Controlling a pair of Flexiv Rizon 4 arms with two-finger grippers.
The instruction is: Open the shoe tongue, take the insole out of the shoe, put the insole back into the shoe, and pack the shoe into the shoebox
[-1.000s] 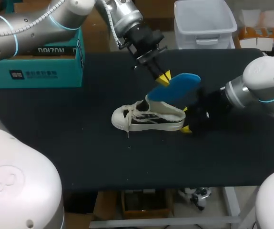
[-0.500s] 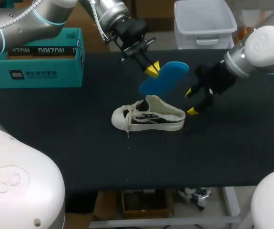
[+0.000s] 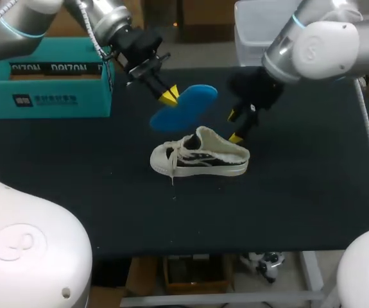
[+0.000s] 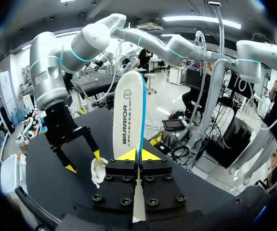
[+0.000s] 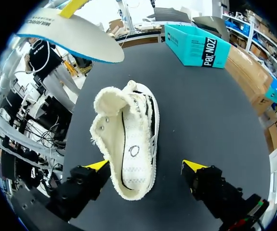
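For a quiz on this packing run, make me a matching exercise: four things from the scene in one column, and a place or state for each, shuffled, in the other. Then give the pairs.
1. insole
2. shoe
3. shoebox
4. right gripper

A. open, above the shoe, holding nothing
B. at the far left corner of the table
C. on the table's middle, no gripper touching it
D. clamped in the left gripper, off the table

Pairs: 1-D, 2-C, 3-B, 4-A.
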